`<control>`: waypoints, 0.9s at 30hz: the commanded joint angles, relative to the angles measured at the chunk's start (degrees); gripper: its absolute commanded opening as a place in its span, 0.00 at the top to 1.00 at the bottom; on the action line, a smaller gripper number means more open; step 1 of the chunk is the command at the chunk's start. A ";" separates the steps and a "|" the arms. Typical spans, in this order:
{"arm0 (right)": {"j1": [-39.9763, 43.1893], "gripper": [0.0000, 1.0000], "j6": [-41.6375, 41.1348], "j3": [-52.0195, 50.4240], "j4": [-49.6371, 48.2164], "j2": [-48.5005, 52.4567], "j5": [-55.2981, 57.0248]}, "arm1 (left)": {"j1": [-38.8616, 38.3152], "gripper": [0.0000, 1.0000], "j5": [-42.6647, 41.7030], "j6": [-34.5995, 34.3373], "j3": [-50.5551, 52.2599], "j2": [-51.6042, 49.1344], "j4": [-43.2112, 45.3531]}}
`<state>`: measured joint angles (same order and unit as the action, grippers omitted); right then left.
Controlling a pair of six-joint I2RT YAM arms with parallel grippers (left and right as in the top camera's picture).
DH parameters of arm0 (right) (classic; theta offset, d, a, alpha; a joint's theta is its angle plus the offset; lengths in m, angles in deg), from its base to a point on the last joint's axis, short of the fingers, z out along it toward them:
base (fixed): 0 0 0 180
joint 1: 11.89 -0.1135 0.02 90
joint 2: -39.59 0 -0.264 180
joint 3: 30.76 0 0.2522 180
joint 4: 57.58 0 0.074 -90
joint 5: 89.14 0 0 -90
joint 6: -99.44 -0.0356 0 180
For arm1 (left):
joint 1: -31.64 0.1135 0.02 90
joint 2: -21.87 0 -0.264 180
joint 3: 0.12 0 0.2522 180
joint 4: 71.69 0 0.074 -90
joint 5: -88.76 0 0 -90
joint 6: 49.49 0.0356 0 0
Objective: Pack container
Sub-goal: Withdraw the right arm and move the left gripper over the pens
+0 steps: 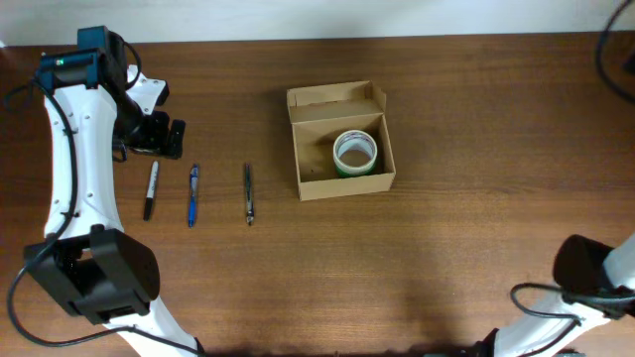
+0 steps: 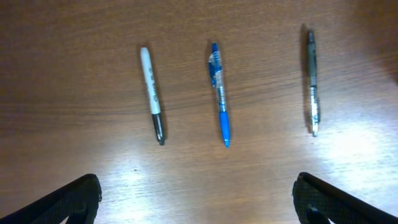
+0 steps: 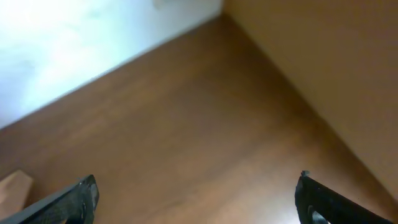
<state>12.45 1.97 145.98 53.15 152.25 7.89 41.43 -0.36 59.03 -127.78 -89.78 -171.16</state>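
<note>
The container (image 1: 344, 184) is a small tan cardboard box with its flap lid folded back, standing at the table's middle. A tape roll (image 1: 354, 152) with a green rim lies inside it. A black-tipped white marker (image 1: 151, 188), a blue pen (image 1: 193, 194) and a dark grey pen (image 1: 248, 192) lie in a row left of the box. They also show in the left wrist view as the marker (image 2: 152, 93), the blue pen (image 2: 219, 93) and the grey pen (image 2: 313, 81). My left gripper (image 2: 196, 202) is open and empty, hovering just behind the pens. My right gripper (image 3: 196, 199) is open and empty over bare table.
The left arm (image 1: 79, 149) arcs along the left edge of the table. The right arm's base (image 1: 595, 273) sits at the bottom right corner. A white wall (image 3: 74, 50) borders the table's far edge. A corner of the cardboard box (image 3: 13, 186) shows in the right wrist view.
</note>
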 commanded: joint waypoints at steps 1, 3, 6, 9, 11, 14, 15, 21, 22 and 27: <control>4.00 0.01 1.33 -4.31 0.35 -0.35 -4.79 | 0.17 0.01 2.10 1.75 -0.44 0.63 0.94; 5.44 0.01 2.62 -6.19 0.35 -0.35 -7.63 | -0.02 0.01 2.16 1.75 -0.46 0.63 1.03; 6.91 0.01 2.78 -7.67 0.35 -0.48 -9.99 | -0.02 0.01 2.16 1.75 -0.46 0.63 0.83; 8.22 0.01 4.09 -9.18 0.35 -1.42 -12.63 | -0.02 0.01 2.16 1.73 -0.46 0.66 1.03; 8.41 0.01 4.28 -10.64 0.35 -2.58 -12.85 | -0.04 0.00 2.16 1.75 -0.46 0.66 1.14; 7.98 0.01 5.14 -14.05 0.35 -6.27 -12.83 | -0.02 0.00 2.16 1.75 -0.46 0.66 1.70; 7.74 0.01 5.14 -15.19 0.37 -7.65 -12.85 | -0.02 0.00 2.16 1.75 -0.46 0.66 1.95; 2.84 0.01 5.11 -24.09 0.35 -20.35 -12.83 | -0.02 0.00 1.90 1.73 -0.46 0.66 4.46; 1.29 0.01 5.14 -26.14 0.35 -22.97 -12.81 | -0.04 0.00 1.81 1.75 -0.46 0.66 5.22; -7.37 0.01 5.03 -38.53 0.35 -34.18 -8.72 | -0.13 0.00 1.70 2.05 -0.46 0.66 8.96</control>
<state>9.06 6.67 113.61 53.15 122.55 -3.48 41.43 1.19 59.95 -127.78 -89.78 -163.58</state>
